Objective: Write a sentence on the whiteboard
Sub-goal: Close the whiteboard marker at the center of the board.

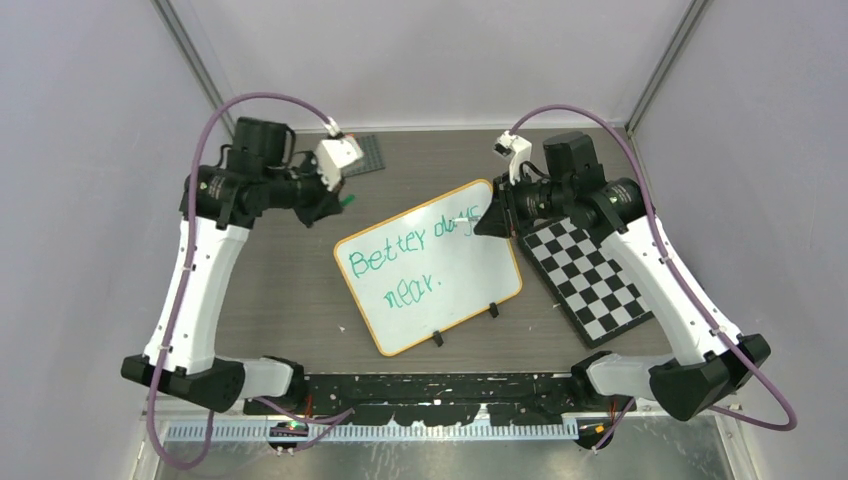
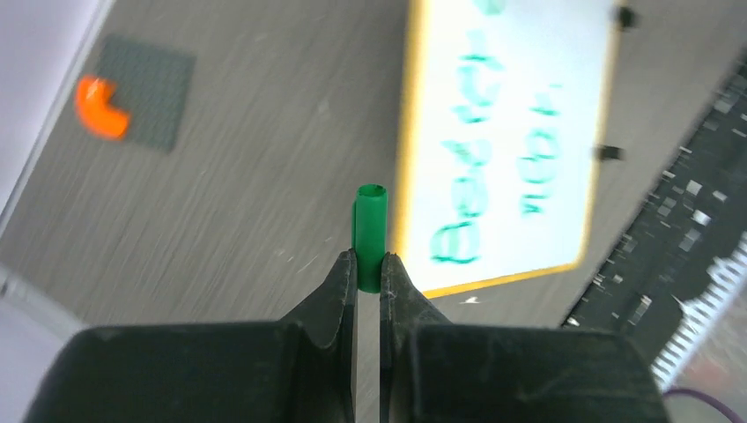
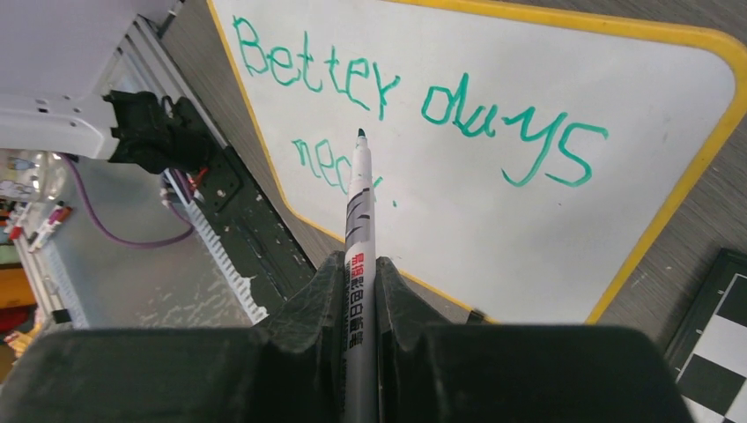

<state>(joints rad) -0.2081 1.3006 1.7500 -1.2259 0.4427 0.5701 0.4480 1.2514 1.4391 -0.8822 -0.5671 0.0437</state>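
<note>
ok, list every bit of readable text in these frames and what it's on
"Better days": green handwriting, top line of the sentence on the whiteboard.
"near.": green, second line, same board.
Marker in the right gripper: red and black print on the barrel, too small to read.
Green cap in the left gripper: no text.
Checkerboard: pattern only.

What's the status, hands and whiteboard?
Left hand shut on green cap. Right hand shut on marker, uncapped. Sentence on whiteboard: "Better days near." Nothing across it.
</note>
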